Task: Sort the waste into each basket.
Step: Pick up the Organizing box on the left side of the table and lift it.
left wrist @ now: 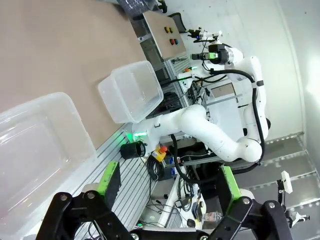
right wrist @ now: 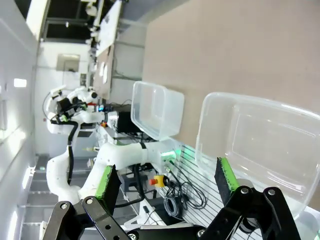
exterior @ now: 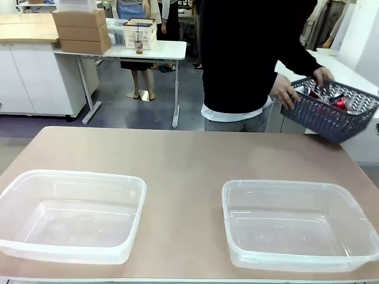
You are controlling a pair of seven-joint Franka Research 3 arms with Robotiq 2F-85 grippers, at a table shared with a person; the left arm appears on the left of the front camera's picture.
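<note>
Two clear baskets stand empty on the table's near side: the left basket [exterior: 71, 214] and the right basket [exterior: 299, 223]. At the far right a person's hands hold a dark grey lattice basket [exterior: 334, 109] tilted above the table edge, with red cans [exterior: 331, 102] of waste inside it. My left gripper [left wrist: 167, 192] is open, off the table's near edge, with one clear basket [left wrist: 37, 150] close by and the other [left wrist: 131, 91] farther off. My right gripper [right wrist: 167, 185] is open too, beside a clear basket [right wrist: 260, 137], with the second one [right wrist: 156, 110] beyond.
The brown tabletop [exterior: 183, 160] lies bare between and behind the baskets. The person in a black top [exterior: 243, 59] stands at the far edge, right of centre. Behind are a white table with cardboard boxes [exterior: 83, 29]. The other white arm [left wrist: 215, 135] shows past the table's edge.
</note>
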